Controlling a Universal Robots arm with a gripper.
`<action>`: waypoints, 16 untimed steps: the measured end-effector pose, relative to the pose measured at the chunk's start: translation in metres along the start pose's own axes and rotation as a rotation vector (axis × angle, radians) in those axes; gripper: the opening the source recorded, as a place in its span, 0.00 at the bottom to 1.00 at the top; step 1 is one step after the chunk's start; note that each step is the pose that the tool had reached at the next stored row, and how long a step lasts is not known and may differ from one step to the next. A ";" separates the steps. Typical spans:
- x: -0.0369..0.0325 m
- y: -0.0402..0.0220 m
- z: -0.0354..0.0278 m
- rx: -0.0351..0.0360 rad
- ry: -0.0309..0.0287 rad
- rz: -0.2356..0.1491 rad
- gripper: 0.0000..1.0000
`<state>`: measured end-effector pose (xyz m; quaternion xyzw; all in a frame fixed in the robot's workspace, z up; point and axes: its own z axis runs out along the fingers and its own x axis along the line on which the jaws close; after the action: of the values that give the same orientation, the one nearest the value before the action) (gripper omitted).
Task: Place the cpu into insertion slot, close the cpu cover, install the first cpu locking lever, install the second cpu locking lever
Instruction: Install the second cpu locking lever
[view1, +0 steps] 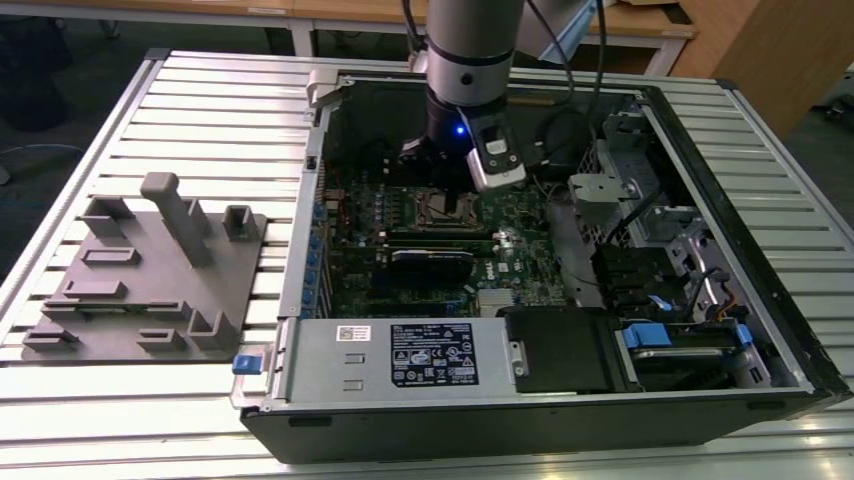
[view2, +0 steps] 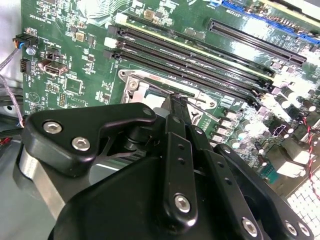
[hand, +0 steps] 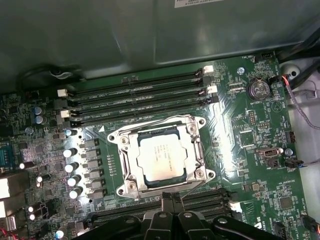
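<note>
— Where's the cpu (hand: 161, 158)?
— Seated in the insertion slot (hand: 131, 186), cpu cover (hand: 194, 146) framing it, just beyond the gripper (hand: 171, 196).
— And its fingers?
— Pressed together, holding nothing.

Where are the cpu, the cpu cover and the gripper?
cpu (hand: 161, 158): first wrist view, middle of its silver top.
cpu cover (hand: 192, 146): first wrist view, frame's side bar.
gripper (hand: 172, 199): first wrist view, fingertips.

Light is soft and even in the exterior view, and the slatted surface (view1: 200, 100) looks bright. In the first wrist view, white glare streaks the green board (hand: 235, 150) at 3 o'clock. The close black pincer (view2: 176, 102) looks blurry.
</note>
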<state>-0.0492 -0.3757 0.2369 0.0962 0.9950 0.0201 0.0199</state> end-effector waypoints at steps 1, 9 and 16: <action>0.0006 -0.0003 0.0000 0.0001 0.0000 0.000 0.11; 0.0039 -0.0022 0.0000 -0.0001 -0.0001 0.000 0.11; 0.0053 -0.0054 0.0009 -0.0002 -0.0001 0.000 0.11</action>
<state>-0.0555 -0.3799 0.2355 0.0962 0.9950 0.0202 0.0200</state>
